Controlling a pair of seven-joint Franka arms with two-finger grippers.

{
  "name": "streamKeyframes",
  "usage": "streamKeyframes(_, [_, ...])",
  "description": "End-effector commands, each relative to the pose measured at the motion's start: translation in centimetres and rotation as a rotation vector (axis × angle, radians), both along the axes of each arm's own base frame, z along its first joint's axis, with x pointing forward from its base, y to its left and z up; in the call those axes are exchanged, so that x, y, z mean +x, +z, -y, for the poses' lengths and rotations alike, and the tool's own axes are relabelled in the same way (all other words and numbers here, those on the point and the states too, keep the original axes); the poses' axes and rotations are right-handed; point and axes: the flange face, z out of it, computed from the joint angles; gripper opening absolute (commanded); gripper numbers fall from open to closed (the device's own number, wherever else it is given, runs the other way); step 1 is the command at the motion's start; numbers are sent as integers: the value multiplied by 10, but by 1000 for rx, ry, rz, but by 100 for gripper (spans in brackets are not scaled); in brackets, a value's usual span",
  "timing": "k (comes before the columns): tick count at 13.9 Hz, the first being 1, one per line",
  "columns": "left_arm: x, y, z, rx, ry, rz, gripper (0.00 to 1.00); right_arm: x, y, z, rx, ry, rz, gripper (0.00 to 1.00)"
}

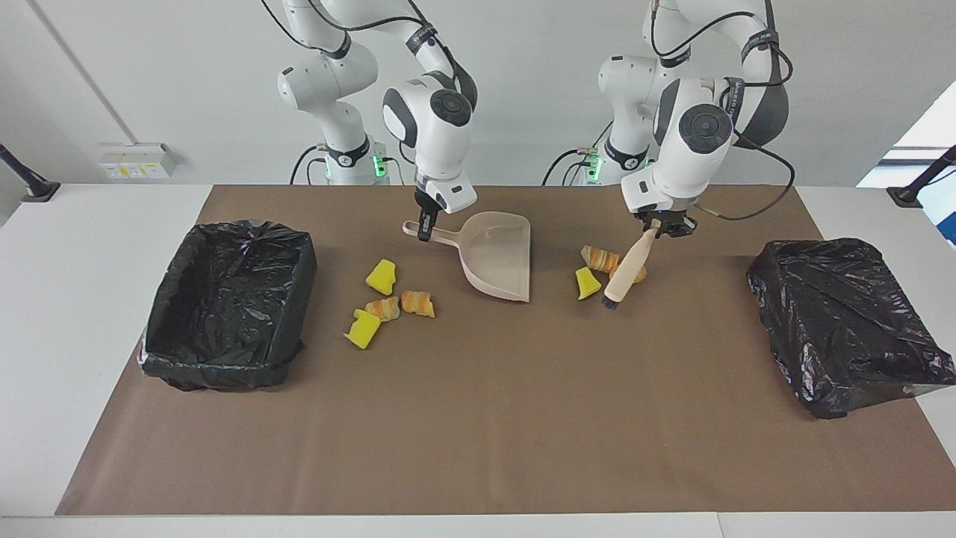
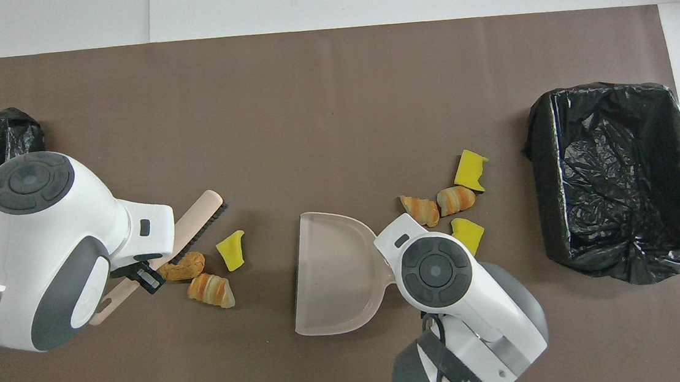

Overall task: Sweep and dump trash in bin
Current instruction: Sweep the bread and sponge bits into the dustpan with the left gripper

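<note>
Trash (image 1: 385, 299) between two lowered hands

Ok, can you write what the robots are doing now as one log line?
left gripper: shut on brush, beside three trash bits | right gripper: shut on dustpan handle | four trash bits beside open bin

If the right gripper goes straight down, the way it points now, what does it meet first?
Likely the dustpan: the right gripper is at its handle, fingers pointing down. Whether they already touch it is unclear.
</note>
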Motion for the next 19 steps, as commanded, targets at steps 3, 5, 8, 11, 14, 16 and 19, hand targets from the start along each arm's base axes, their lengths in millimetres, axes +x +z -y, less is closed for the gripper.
streamKeyframes(3, [-36,-9,-31,66,345,90,0,-6,-7,-9,-9,-53,52,0])
streamKeyframes(5, [-40,-21,-49,65,414,113,0,-5,-8,-9,-11,-46,58,0])
streamKeyframes(8, [-48,-50,-55,77,476,122,0,-12,-22,-24,-17,-43,56,0])
streamKeyframes(11, [-57,-67,-14,119,533,135,0,-12,-25,-26,-29,-34,65,0])
streamKeyframes(14, [-76,-84,58,136,551,166,0,-12,-25,-26,-31,-31,64,0])
streamKeyframes(16, [-86,-89,90,78,557,133,0,-12,-25,-26,-31,-31,64,0])
streamKeyframes(19, [-105,-96,137,18,478,128,0,-12,-25,-25,-35,-34,63,0])
